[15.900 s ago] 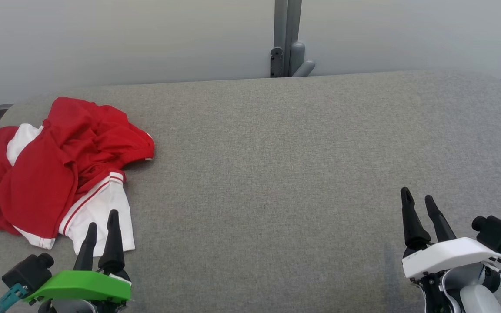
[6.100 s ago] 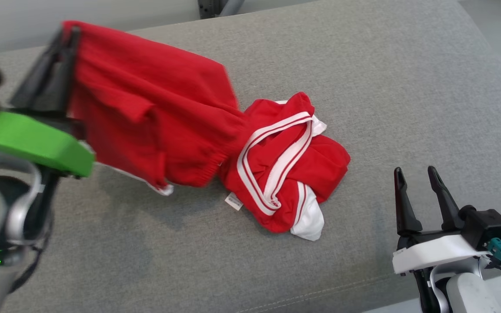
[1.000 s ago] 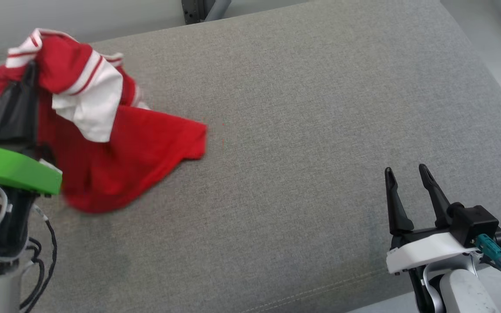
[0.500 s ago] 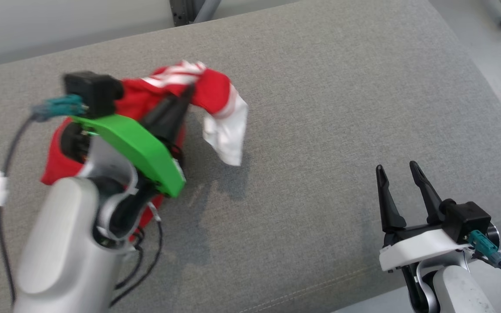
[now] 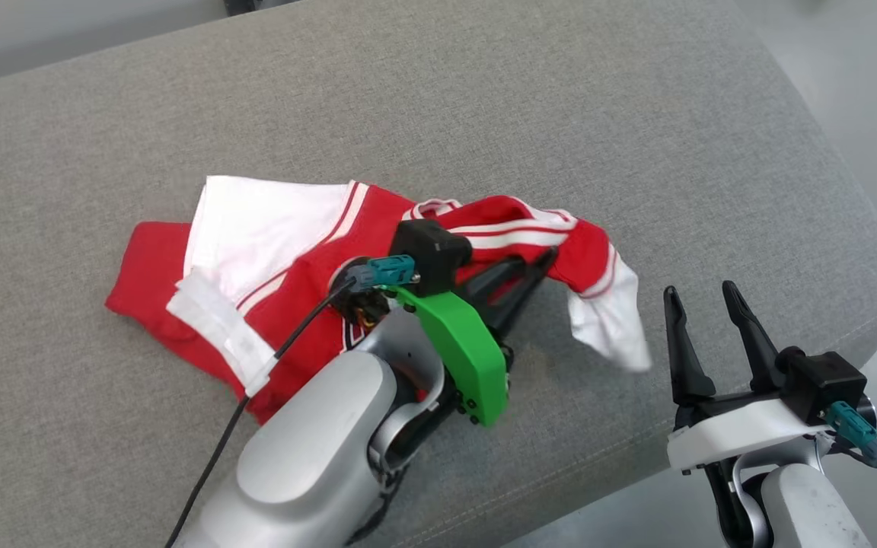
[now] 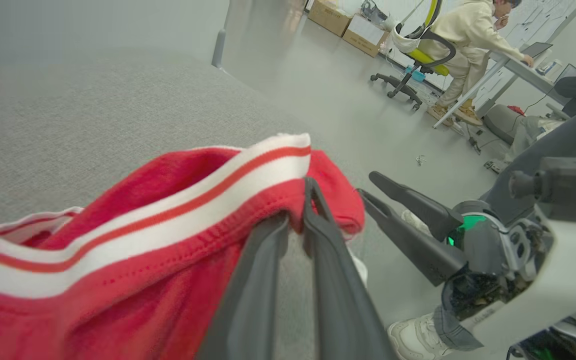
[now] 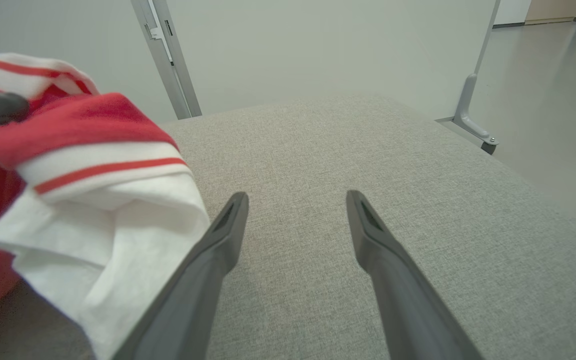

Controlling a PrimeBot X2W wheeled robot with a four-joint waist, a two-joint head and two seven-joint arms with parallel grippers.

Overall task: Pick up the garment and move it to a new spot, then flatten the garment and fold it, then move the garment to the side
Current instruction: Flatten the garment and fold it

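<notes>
Since half a second ago, the garment has been carried from a raised bunch well apart from the right gripper to a spread lie across the middle of the grey cushion. The left gripper has been brought with it, close to the right one.

In the head view, the red and white body of the garment is laid flat at 9 o'clock of the left gripper. A striped, white-ended sleeve is held up off the cushion and hangs at 3 o'clock of it, just beside the right gripper. Open cushion is left at 12 o'clock of the garment. The rounded edge of the cushion is met at 3 o'clock, beyond the right gripper, and the seamed front edge at 6 o'clock, with pale floor past both.

In the left wrist view, the left gripper is pinched nearly closed on the striped band of the garment. In the right wrist view, the right gripper is held wide apart with nothing between its fingers. The white sleeve end hangs at its 9 o'clock; whether it is touched cannot be told.
</notes>
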